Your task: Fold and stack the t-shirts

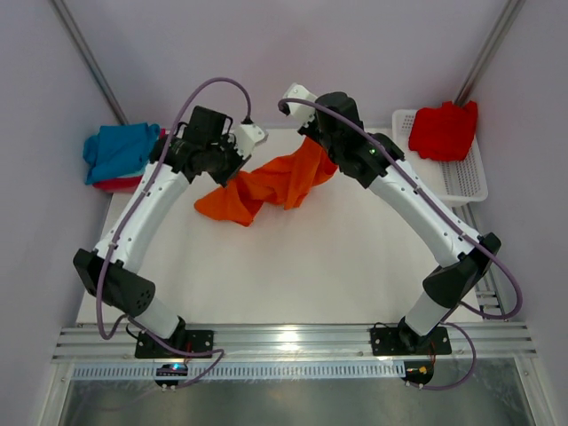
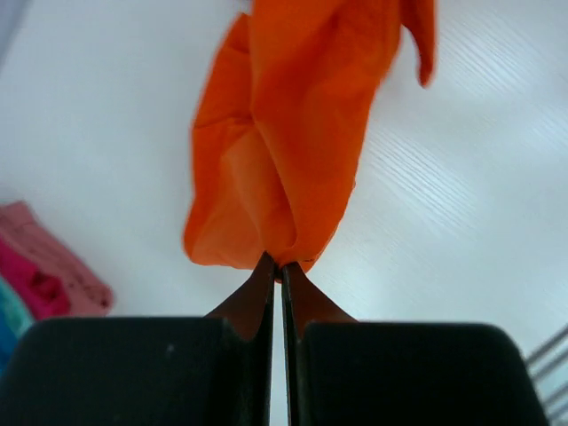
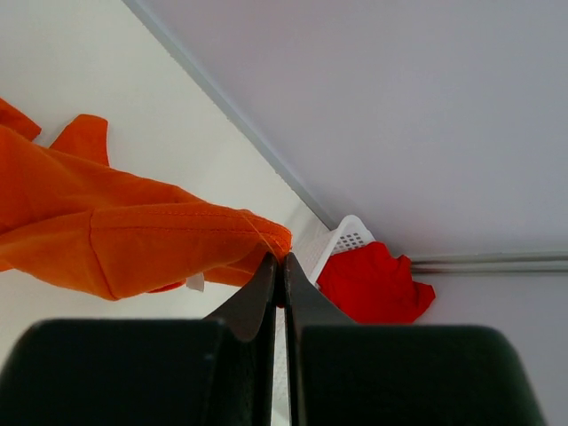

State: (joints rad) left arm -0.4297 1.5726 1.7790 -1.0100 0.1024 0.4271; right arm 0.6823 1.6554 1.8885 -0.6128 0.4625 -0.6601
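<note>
Orange t-shirt bunched, wrinkled, strung between left tool and right tool, both pinching its cloth

- held t-shirt stretches between the two arms, over the far middle of the table.
- left gripper pinches its left part, right gripper its right edge.
- stack of t-shirts lies at the far left corner.
- basket stands at the far right, with another t-shirt in its far end.
</note>
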